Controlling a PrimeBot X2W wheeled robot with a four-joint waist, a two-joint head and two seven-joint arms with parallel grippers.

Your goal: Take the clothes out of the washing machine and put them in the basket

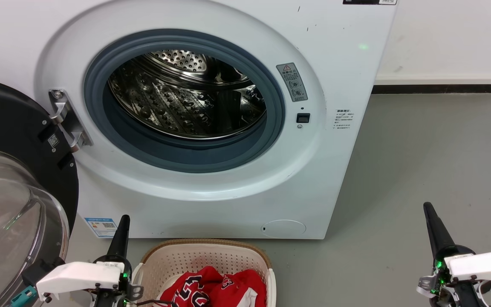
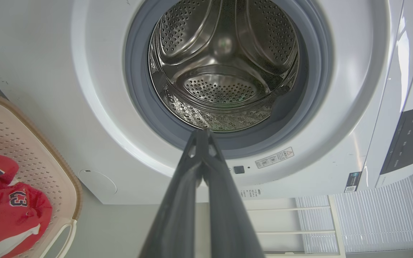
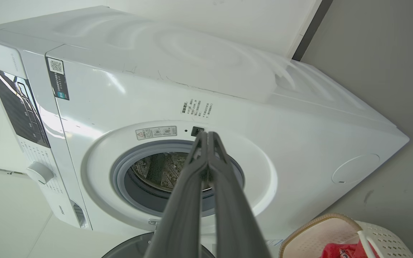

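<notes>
Bottom centre of head frame: red jerseys [image 1: 215,290] piled in laundry basket [image 1: 205,244], on floor [image 1: 420,149] before washing machine [image 1: 348,85]. Steel drum [image 1: 186,102] looks empty, door [image 1: 15,140] open at left. Left hand [image 1: 124,221], right hand [image 1: 428,209] fingers together, holding nothing. Task appears finished.

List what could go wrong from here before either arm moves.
1. The open door stands right beside the left gripper; a sideways swing could strike its glass.
2. The drum looks empty, but the grey seal hides its lower front in the head view, so a garment could be missed.
3. The basket with the clothes sits close before the washing machine; driving forward could shove it.
</notes>
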